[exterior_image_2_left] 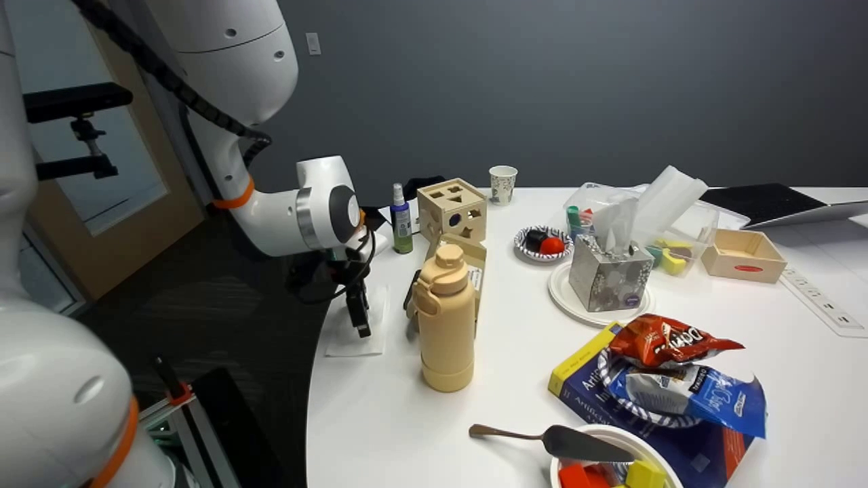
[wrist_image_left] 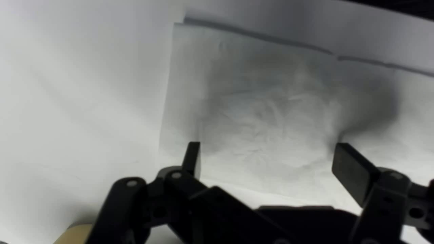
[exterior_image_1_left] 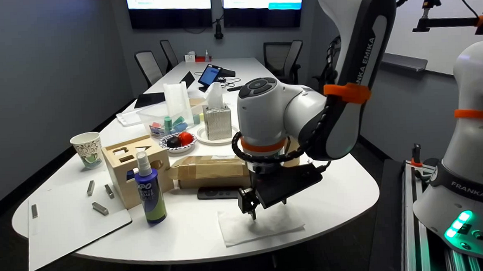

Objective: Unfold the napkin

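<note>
The white napkin (exterior_image_1_left: 240,231) lies flat on the white table near its front edge. It also shows in an exterior view (exterior_image_2_left: 371,344), partly behind my gripper. In the wrist view the napkin (wrist_image_left: 264,115) has creases in its middle and a raised, shadowed edge along the top; its right end runs out of the picture. My gripper (exterior_image_1_left: 269,209) points down over the napkin. In the wrist view the gripper (wrist_image_left: 268,145) is open, with its fingers wide apart over the napkin and nothing between them. The right fingertip is at or very near the paper; contact cannot be told.
A black remote (exterior_image_1_left: 217,193) and a cardboard package (exterior_image_1_left: 210,170) lie behind the napkin. A spray bottle (exterior_image_1_left: 150,192) and a wooden box (exterior_image_1_left: 137,165) stand to one side. A tan bottle (exterior_image_2_left: 447,318) stands near the napkin. The table edge (exterior_image_1_left: 272,248) runs close by it.
</note>
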Controlling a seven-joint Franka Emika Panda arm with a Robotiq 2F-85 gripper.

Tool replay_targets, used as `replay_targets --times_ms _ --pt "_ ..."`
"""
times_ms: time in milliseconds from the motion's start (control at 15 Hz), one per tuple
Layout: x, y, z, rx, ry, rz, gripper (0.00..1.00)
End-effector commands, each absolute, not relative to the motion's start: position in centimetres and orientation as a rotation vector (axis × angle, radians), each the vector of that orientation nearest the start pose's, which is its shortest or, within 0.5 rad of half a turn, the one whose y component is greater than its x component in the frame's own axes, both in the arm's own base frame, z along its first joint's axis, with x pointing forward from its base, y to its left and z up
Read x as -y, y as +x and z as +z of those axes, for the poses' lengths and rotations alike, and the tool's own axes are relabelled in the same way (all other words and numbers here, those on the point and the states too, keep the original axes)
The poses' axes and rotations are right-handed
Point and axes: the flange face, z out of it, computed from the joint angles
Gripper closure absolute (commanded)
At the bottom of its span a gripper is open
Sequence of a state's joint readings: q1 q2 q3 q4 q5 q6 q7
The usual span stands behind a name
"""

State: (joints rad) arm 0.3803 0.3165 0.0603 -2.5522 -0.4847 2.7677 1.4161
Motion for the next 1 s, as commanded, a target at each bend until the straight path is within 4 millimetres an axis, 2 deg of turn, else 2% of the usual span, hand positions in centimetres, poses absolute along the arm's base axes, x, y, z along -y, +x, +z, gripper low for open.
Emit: replay_targets --times_ms 0,333,667,733,800,933 --pt "-20.5 37.8 14.7 -0.74 -3.172 -0.082 0.0" --pt "-21.5 38.3 14.6 -0.598 -3.141 -0.109 0.0" --pt "-21.7 37.7 13.7 -0.6 -3.155 -0.066 0.0" --pt "-21.7 37.7 13.5 -0.597 -3.157 -0.061 0.08" --pt "-21.7 37.7 13.4 -0.593 -3.16 -0.058 0.26" --pt "-21.8 37.6 13.4 -0.589 -3.16 -0.057 0.42"
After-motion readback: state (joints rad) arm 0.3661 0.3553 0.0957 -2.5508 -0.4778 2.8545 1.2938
